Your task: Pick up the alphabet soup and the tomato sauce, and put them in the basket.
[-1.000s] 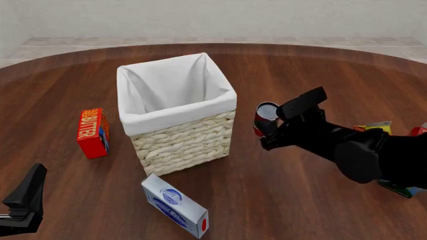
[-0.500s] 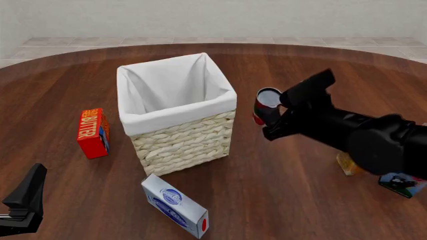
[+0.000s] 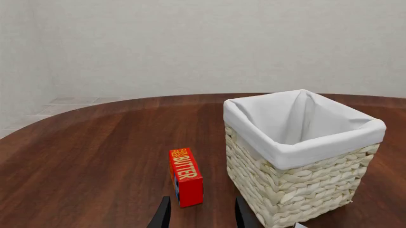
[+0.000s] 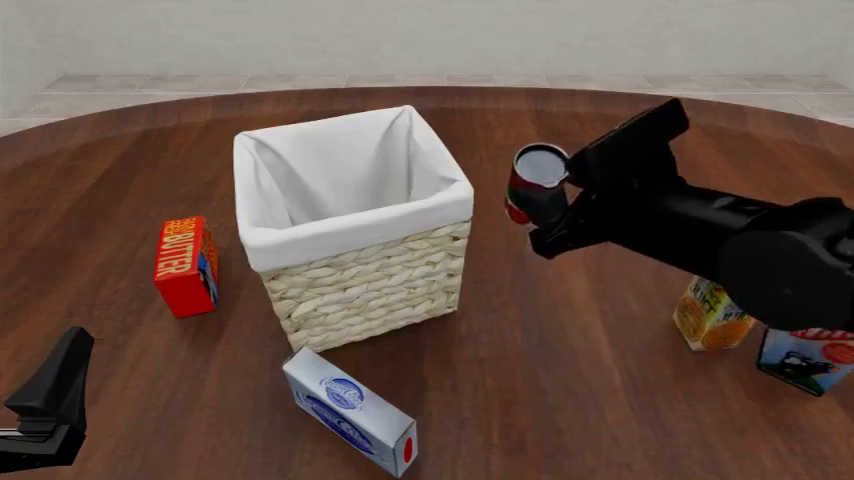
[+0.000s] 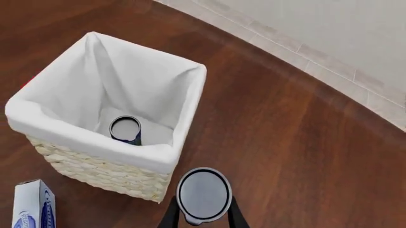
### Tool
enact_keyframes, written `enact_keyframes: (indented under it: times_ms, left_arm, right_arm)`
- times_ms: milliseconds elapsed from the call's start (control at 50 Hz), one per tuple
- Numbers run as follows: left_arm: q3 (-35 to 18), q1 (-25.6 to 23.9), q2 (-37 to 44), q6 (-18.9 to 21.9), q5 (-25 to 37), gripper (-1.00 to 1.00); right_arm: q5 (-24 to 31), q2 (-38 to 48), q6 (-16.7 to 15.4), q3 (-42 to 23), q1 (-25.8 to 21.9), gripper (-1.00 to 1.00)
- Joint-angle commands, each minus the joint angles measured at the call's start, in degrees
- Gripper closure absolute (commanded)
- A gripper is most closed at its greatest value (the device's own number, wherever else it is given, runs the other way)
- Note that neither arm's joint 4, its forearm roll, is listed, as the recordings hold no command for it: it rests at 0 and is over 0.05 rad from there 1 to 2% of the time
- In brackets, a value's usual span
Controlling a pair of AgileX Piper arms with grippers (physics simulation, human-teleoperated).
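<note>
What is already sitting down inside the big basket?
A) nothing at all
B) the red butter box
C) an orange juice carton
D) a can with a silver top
D: the right wrist view looks down into the basket, and a can with a silver top stands on the white liner at the bottom, while the butter box and juice carton are out on the table.

Butter box just beside lined basket
</note>
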State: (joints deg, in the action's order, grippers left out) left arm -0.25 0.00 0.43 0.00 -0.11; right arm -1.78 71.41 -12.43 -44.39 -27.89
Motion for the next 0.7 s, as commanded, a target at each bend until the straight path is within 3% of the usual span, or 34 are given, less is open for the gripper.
enact_keyframes:
  times_ms: [20,700]
  left_arm:
    - [0.0,0.0,0.0,0.0,0.0,-1.00]
    - [0.0,0.0,0.0,0.0,0.0,-1.00]
  right_arm:
    - [2.4,-1.3,0.1,-2.6,-0.3,1.00]
    - [5.4,-0.4,-0.5,-8.3,-3.1,1.00]
